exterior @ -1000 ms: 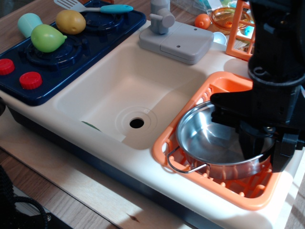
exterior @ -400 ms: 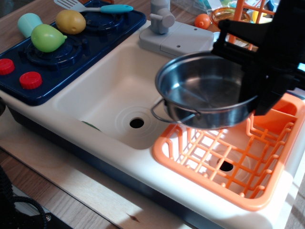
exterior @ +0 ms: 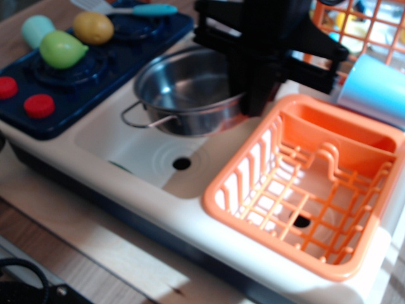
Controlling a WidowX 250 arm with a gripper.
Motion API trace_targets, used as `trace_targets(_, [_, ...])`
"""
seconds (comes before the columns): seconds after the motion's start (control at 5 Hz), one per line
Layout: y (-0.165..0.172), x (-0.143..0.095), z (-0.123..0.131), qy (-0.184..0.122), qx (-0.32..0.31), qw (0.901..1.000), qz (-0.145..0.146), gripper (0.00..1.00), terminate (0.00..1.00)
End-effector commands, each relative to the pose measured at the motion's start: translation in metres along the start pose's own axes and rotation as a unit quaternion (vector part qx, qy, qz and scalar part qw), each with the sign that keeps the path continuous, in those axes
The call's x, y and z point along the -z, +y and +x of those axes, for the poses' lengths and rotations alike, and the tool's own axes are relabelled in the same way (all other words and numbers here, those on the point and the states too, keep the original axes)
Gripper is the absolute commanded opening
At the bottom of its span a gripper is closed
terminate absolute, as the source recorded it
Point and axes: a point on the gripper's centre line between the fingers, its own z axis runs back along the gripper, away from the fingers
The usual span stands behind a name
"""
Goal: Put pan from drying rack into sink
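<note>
The shiny steel pan (exterior: pixel 180 95) hangs level above the cream-white sink (exterior: pixel 136 152), over its back half, with one wire loop handle (exterior: pixel 136 114) pointing front-left. My black gripper (exterior: pixel 253 88) is shut on the pan's right rim and holds it in the air. The sink's dark drain hole (exterior: pixel 181 163) shows below the pan. The orange drying rack (exterior: pixel 304 183) stands to the right of the sink with nothing in it; its grid bottom and side compartment show.
A dark blue stovetop (exterior: pixel 76 69) lies left of the sink with a green pear (exterior: pixel 62 49), a yellow fruit (exterior: pixel 93 27), a teal cup and red knobs. A light blue cup (exterior: pixel 373 88) and an orange wire basket (exterior: pixel 364 25) are at the back right.
The pan has been lifted out of the drying rack and carried left; it now hangs over the sink. The rack is left empty. The light blue cup has come into view.
</note>
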Motion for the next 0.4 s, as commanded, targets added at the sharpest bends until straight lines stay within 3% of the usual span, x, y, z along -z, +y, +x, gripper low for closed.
trace_targets(0.0, [0.017, 0.008, 0.000, -0.026, 0.004, 0.9996, -0.008, 0.00, 0.00])
trace_targets(0.2, [0.024, 0.027, 0.001, -0.051, 0.026, 0.9982, -0.021, 0.00, 0.00])
